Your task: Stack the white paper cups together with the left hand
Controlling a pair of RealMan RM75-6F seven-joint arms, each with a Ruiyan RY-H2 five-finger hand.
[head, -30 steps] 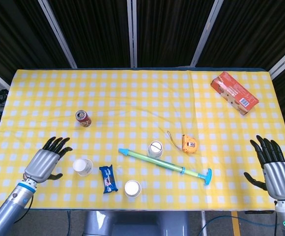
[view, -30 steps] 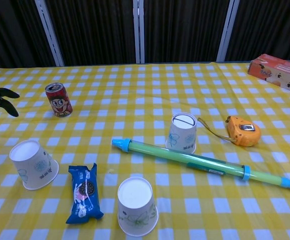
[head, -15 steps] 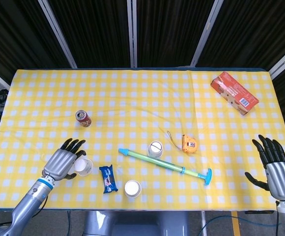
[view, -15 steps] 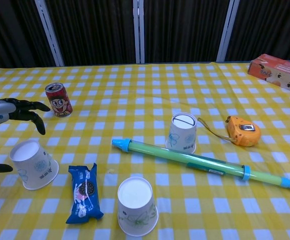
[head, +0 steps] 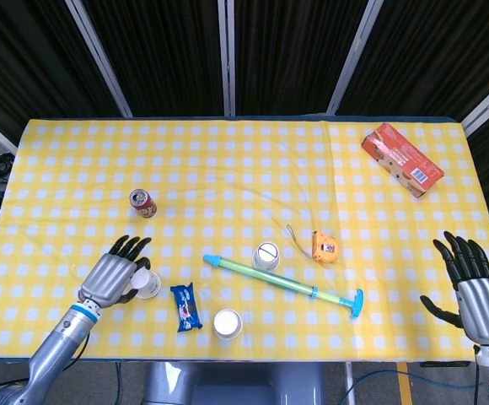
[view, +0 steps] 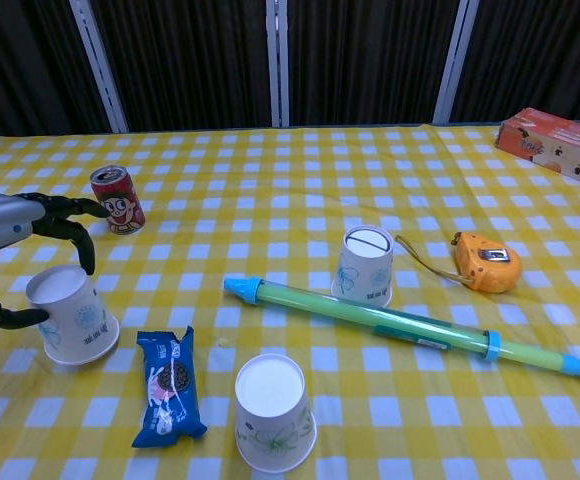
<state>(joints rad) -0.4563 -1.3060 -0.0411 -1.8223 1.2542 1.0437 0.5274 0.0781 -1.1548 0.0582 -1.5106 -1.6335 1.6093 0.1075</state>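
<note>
White paper cups, three of them, stand upside down near the front edge of the yellow checked surface (head: 59, 143): the left cup (view: 69, 313) sits beside a blue cookie packet (view: 167, 386), the front cup (view: 273, 410) stands nearest the edge, and the middle cup (view: 365, 264) stands just behind a green and blue water-squirter tube (view: 410, 323). The left robot hand (view: 15, 255) is at the left cup, its dark fingers (view: 70, 232) arched over the cup's upturned base and its thumb curling round the near side; the chest view shows the fingers around the cup, but I cannot tell whether they are pressing the wall or only caging it, so a firm hold is not confirmed. The cup stands on the cloth, slightly tilted, its axis close to vertical. From this robot hand the other two cups lie to its right, the front cup nearer and the middle cup farther, behind the tube. The next move probably calls for closing on the left cup, lifting it clear of the cookie packet and carrying it rightward over the front cup to drop it on, mouth down. The right robot hand (head: 479, 291) hangs far off at the surface's right edge with fingers spread, holding nothing. A red drink can (view: 116, 200) stands just behind the left robot hand's fingertips and might be brushed.
</note>
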